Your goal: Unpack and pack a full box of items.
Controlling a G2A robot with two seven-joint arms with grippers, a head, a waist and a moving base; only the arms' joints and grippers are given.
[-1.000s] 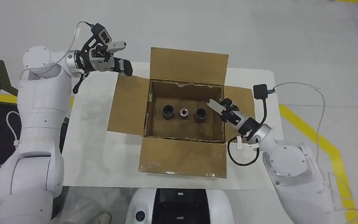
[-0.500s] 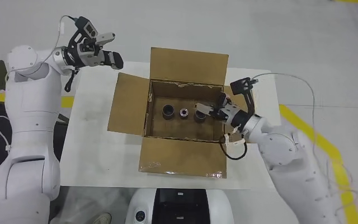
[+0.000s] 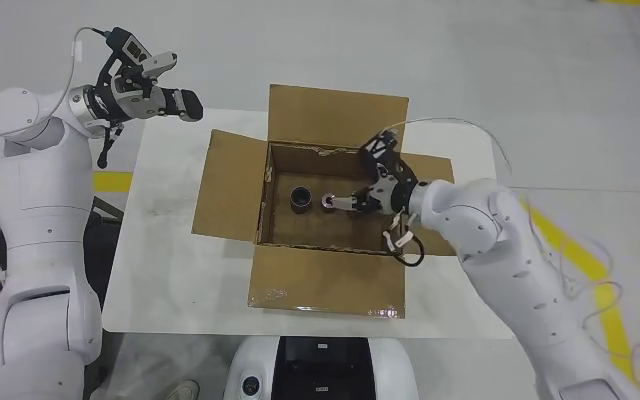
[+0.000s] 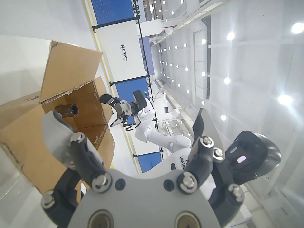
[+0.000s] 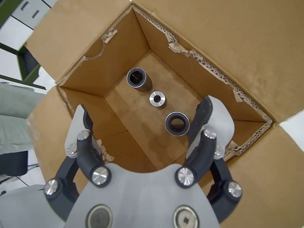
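An open cardboard box (image 3: 335, 110) stands mid-table with its flaps spread. On its floor stand a dark cylinder (image 3: 300, 199) and a small silver ring (image 3: 328, 203). In the right wrist view the dark cylinder (image 5: 137, 79), the silver ring (image 5: 157, 99) and a black ring (image 5: 177, 123) form a row. My right gripper (image 3: 352, 203) (image 5: 143, 110) hangs open over the box (image 5: 213, 24), above the black ring, holding nothing. My left gripper (image 3: 185, 102) (image 4: 125, 119) is open and empty, raised beyond the table's far left corner, facing the box (image 4: 71, 72).
The white table (image 3: 160, 250) has bare room left of the box and along its front edge. The box's left flap (image 3: 228, 190) sticks out above the table. A yellow floor line (image 3: 560, 250) runs to the right of the table.
My right arm swung from the box's right flap to over the box interior, covering the black ring in the top view. My left arm drew back toward the far left.
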